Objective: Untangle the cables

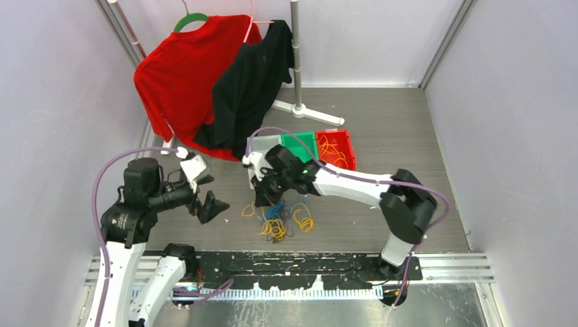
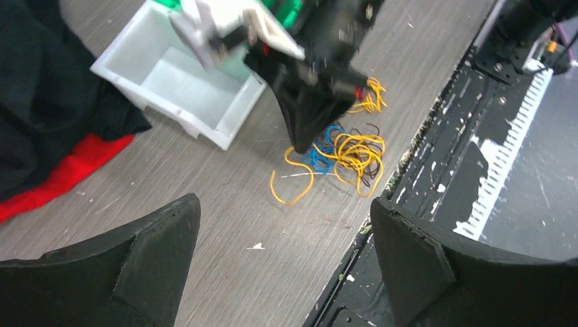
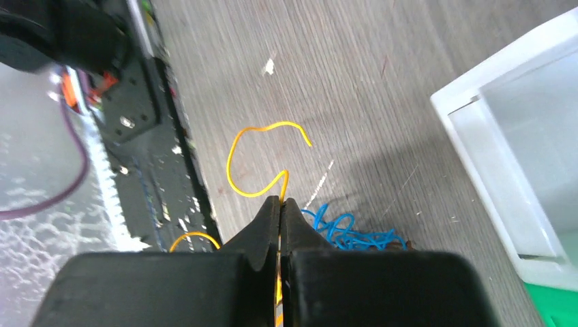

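Right gripper (image 3: 281,204) tight on yellow cable (image 3: 234,155)

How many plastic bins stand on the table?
3, side by side behind the cables: a white bin at the left, partly hidden by the right arm; a green bin in the middle; a red bin at the right.

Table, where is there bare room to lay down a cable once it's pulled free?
Widest bare patch: far right of the table, between the red bin and the right wall. A smaller one lies between the cables and the right arm's elbow. Crowded: around the cables, where the right end effector grips a yellow strand, with bins behind.
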{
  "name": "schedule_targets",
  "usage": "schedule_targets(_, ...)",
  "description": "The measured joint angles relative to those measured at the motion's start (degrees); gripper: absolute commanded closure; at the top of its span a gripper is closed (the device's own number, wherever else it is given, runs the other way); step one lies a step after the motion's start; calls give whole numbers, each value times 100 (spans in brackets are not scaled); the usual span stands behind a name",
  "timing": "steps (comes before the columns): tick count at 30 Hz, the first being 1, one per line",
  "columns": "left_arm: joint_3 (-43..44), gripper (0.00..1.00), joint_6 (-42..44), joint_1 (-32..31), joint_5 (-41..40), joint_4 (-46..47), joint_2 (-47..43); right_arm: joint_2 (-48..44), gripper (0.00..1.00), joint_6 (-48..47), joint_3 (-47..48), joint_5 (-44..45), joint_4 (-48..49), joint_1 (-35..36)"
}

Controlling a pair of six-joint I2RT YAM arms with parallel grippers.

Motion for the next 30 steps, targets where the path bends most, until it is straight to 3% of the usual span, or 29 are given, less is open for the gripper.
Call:
schedule_targets(9, -772, 11, 295, 0, 640, 122, -243, -1552, 99, 1556, -1062, -323, 2046, -70)
schedule_targets(17, -1139, 12, -127, 0, 1392, 710, -232, -1609, 99, 2511, -1115, -518, 3250, 74)
schedule_targets(22, -1211, 17, -393, 0, 1646, 951, -232, -1563, 99, 2822, -970, -651, 3622, 190)
schedule_targets(27, -1429, 27, -1115, 0, 1832, 1593, -247, -1471, 99, 3071, -739, -734, 4024, 273)
schedule_targets(30, -1521, 44, -1620, 0, 1947, 1963, -214, -1453, 99, 3239, -684, -745, 4240, 299)
